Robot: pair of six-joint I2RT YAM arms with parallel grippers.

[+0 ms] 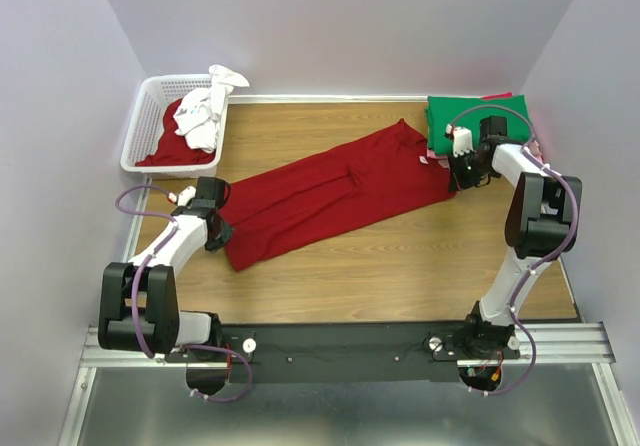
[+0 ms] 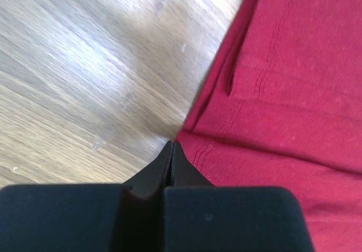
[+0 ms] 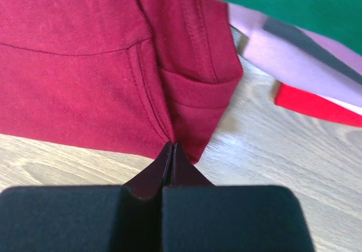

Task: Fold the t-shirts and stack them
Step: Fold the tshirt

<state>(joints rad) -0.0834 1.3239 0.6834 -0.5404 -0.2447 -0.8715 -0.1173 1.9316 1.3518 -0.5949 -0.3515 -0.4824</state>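
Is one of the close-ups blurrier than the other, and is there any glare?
Left wrist view: the table is streaky and blurred, with a pale sheen; stitching on the dark red shirt is readable. Right wrist view: sharp, seams crisp, mild sheen on the table. Top view: even light, soft shadows only.

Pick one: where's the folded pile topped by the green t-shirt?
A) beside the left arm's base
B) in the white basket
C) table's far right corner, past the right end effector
C: the folded green t-shirt sits at the far right corner of the table, just beyond the right end effector shut on the dark red t-shirt; the basket holds white cloth and red cloth.
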